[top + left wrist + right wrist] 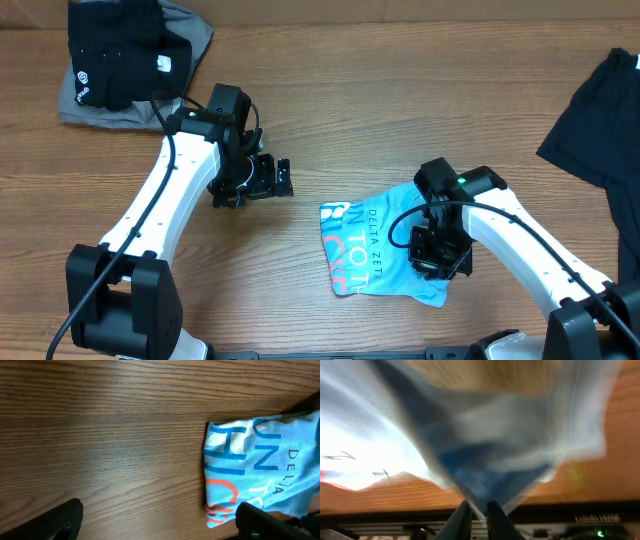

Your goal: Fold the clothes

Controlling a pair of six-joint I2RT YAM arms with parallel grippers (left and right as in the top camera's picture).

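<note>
We can't see the right side of the T-shirt (375, 245) from overhead, because the right gripper (440, 255) sits over it. At the right wrist the cloth is pure blur and no lettering reads. The left wrist view crops the T-shirt at the frame's right edge. Well right of the T-shirt, a black garment (600, 120) runs off frame.

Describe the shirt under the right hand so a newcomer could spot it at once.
On the wooden table, look near the front edge, right of centre. There the right hand pinches a folded light blue T-shirt. Only it is blue with lettering and red-orange print; the far-left pile is black and grey, the right-edge garment black.
</note>
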